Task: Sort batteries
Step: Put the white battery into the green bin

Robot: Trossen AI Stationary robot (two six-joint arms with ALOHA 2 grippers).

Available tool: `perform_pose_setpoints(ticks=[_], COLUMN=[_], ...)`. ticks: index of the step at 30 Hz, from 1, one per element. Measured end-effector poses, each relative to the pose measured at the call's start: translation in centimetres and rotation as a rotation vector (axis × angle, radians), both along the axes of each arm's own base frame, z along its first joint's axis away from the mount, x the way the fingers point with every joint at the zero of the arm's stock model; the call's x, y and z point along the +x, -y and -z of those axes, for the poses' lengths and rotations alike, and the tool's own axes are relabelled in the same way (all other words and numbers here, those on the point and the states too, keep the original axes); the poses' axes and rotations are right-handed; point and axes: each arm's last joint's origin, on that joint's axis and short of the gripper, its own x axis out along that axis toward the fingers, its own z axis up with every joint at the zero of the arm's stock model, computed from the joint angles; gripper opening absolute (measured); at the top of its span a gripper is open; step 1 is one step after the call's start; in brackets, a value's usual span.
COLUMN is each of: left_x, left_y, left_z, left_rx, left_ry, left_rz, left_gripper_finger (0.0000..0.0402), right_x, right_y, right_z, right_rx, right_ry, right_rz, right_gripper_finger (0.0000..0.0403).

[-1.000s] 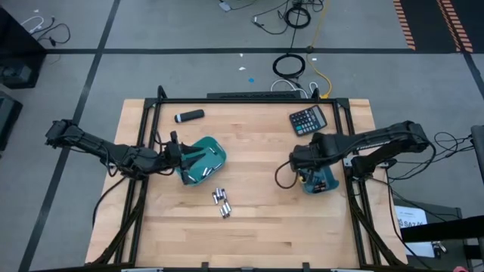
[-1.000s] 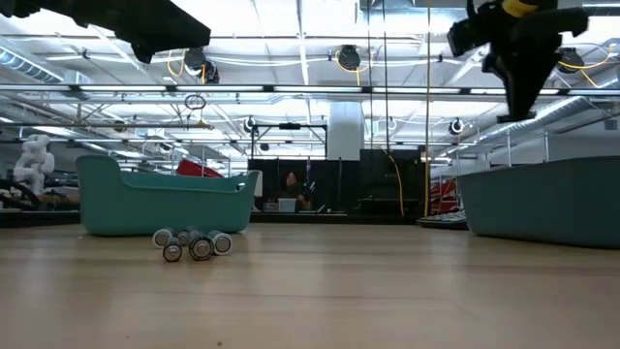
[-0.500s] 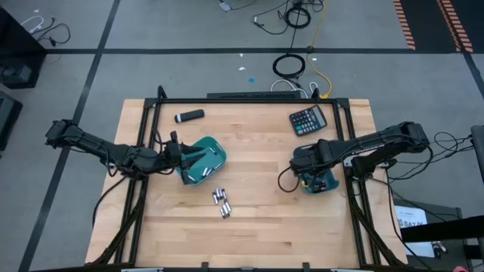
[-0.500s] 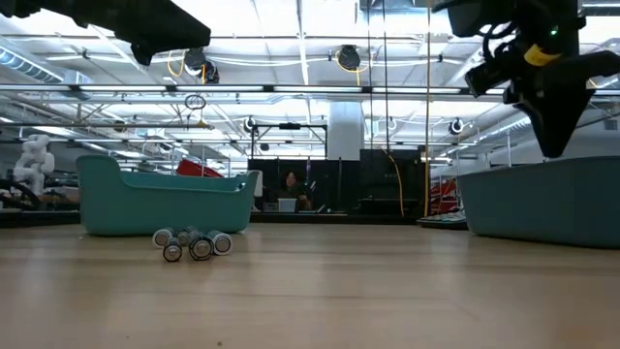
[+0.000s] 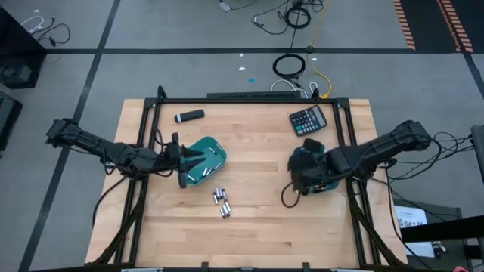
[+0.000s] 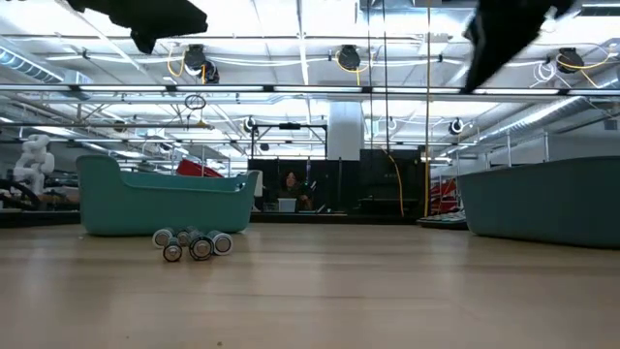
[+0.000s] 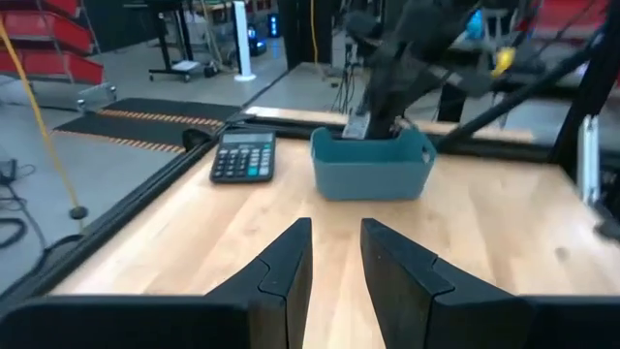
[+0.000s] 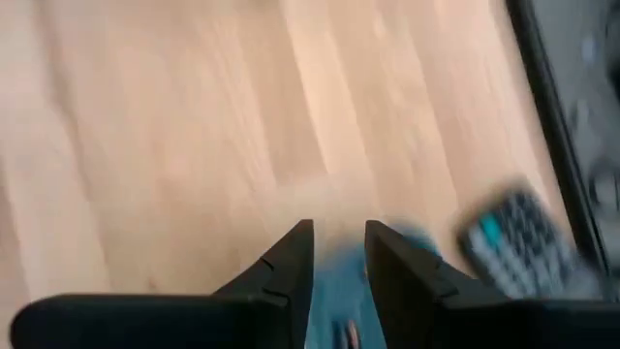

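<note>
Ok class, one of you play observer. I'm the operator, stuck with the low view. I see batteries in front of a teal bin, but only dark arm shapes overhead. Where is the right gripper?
Observer: The right gripper hangs above the right bin, fingers apart, holding nothing.
Operator: And the left one?
Observer: The left gripper sits beside the left bin, fingers apart and empty, pointing across the table.
Operator: Is anything hidden behind the right bin?
Observer: Yes, a calculator lies on the table beyond it.
</note>
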Motion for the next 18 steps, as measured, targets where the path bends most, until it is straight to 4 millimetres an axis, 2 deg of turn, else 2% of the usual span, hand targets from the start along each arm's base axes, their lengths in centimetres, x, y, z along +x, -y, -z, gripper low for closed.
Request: perform_pose_setpoints(ticks=[5,8,12,15,18], left_x=[0.0,0.1,0.2,0.2,0.5], left_y=[-0.2,-0.1,0.0,0.2,0.7], left_z=[0.0,0.0,-0.4,-0.7,-1.6], left_rx=[0.033,0.009,-0.081,-0.159,-0.149], left_ry=[-0.012,-0.003,0.05,0.057,0.06], left_rz=[-0.012,-0.016,-0.02,0.02,0.054], left_gripper_finger=[0.0102,0.0102,0.0102,0.0102,0.0102], right_x=[3.0,4.1,5.0,5.2,5.6], right_y=[-1.5,-1.9,-1.4,-0.9,-1.4], right_z=[-0.2,0.8,2.5,3.8,5.3], right_rx=[-0.011,-0.013,-0.017,0.058,0.143], right_ry=[0.346,0.469,0.486,0.457,0.416], right_rz=[-0.117,-0.154,-0.132,-0.056,-0.089], right_gripper_finger=[0.0089,0.0089,0.0089,0.0086,0.0076])
